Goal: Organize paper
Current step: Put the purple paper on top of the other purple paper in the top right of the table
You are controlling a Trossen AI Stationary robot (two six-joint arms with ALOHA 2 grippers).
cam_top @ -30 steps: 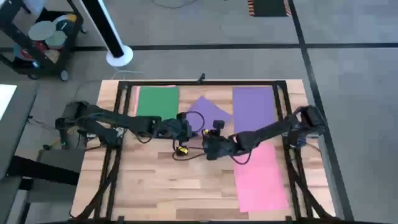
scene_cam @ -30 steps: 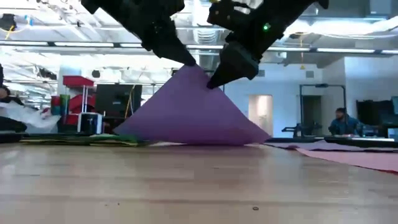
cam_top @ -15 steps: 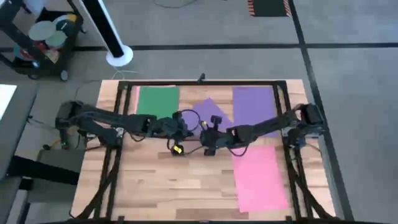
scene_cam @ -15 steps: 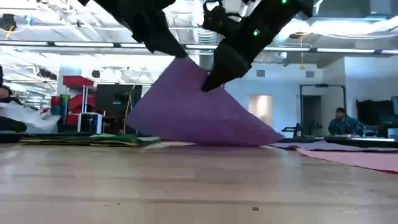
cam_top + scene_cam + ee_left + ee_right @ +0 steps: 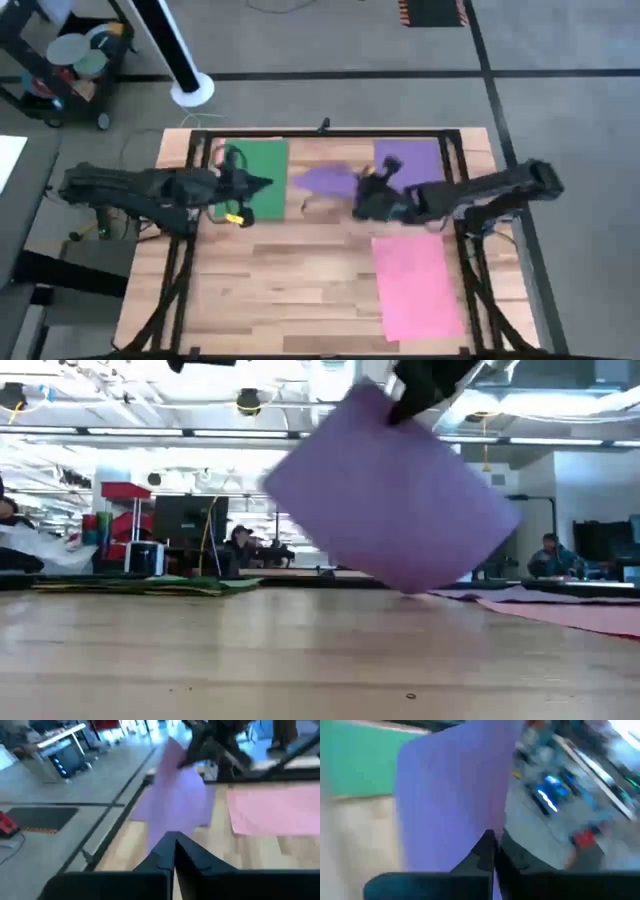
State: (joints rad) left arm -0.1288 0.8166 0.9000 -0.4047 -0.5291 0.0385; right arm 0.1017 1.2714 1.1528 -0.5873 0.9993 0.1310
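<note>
Reaching inward, the right pincer pinches the purple sheet aloft; left pincer pressed together.

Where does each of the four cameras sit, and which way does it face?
High: overhead, straight down on the table; both arms show.
Low: table height, level across; the right gripper holds the purple sheet aloft.
Left wrist: looks past the left gripper, shut and empty, toward the pink sheet.
Right wrist: past its own clamped fingers at purple, with the green sheet behind.
All four show the lifted purple sheet.
</note>
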